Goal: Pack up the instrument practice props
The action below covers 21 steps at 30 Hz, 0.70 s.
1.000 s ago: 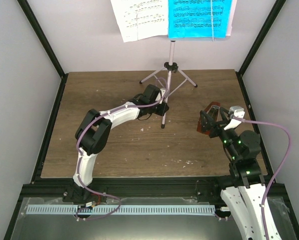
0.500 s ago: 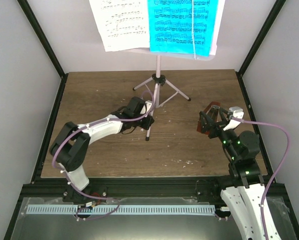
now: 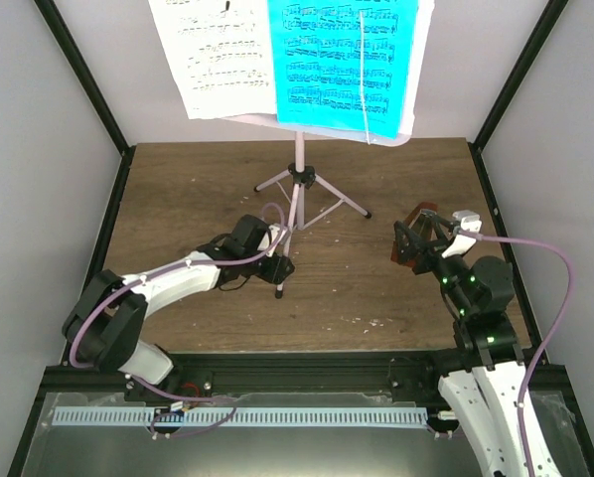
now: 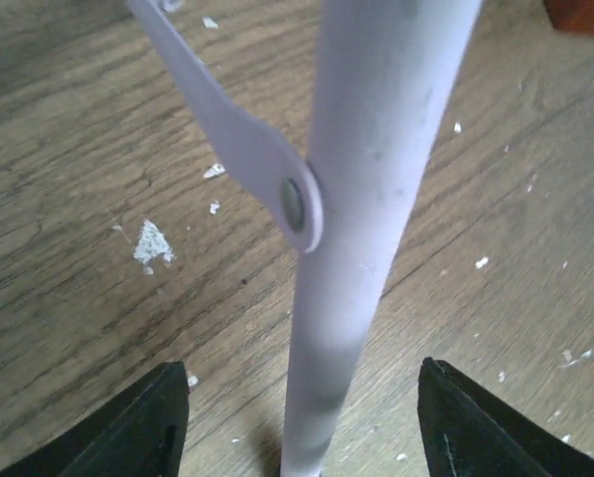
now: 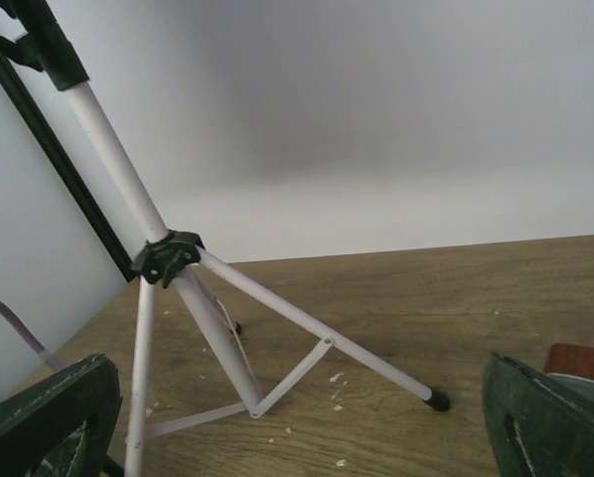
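The pale pink music stand (image 3: 299, 159) stands on its tripod at the back middle of the table. A white music sheet (image 3: 213, 60) and a cyan one (image 3: 337, 60) rest on its desk. My left gripper (image 3: 280, 268) is open around the stand's near leg (image 4: 367, 199), with a gap on each side of the tube. My right gripper (image 3: 416, 243) hangs open at the right, apart from the stand, whose hub (image 5: 168, 256) shows in the right wrist view. The brown metronome (image 3: 423, 211) sits just beyond the right fingers; only a corner (image 5: 580, 360) shows in that view.
Black frame posts (image 3: 88, 79) and pale walls close in the table on the left, back and right. White flecks (image 3: 371, 321) dot the wooden top (image 3: 178, 189). The stand's far-right foot (image 5: 436, 400) rests near the right gripper.
The stand has slid left and toward me, carried by the left arm. The left jaws, shut on the near leg before, now stand apart from it. The right arm has not moved.
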### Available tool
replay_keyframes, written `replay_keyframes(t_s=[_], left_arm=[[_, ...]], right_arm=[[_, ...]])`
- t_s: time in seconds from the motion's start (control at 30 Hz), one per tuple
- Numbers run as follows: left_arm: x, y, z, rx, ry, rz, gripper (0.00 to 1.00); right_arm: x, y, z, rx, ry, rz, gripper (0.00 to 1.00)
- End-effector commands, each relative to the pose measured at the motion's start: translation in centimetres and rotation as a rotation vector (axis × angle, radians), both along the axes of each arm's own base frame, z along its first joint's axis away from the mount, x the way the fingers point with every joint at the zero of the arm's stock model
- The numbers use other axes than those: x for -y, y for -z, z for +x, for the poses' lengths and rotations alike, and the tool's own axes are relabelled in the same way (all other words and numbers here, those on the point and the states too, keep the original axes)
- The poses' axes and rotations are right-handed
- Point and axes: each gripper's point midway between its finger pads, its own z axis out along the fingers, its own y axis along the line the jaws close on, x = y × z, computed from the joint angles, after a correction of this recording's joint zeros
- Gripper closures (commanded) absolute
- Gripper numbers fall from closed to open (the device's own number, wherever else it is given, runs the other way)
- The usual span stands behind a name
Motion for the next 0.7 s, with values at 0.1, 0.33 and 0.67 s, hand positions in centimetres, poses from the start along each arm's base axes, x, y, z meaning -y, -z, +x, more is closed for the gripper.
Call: replay_keyframes(t_s=[0.1,0.33,0.67], left_arm=[[-2.8,-6.9,1.7,0.208,-0.153,-0.018,0.27],[-4.8,-20.2,0.3,0.509,-0.143,-0.197,0.11],[-6.1,-33.3,-1.7,0.86,-0.123,-0.4,0.08]], right_arm=[[-1.4,-5.2,-2.2,0.056,-0.109,0.036,0.0],[-5.5,-9.9,-5.4,0.073,-0.409,0.055,0.0],[-8.0,-16.6,-6.3,0.075,-0.633,0.198,0.03]])
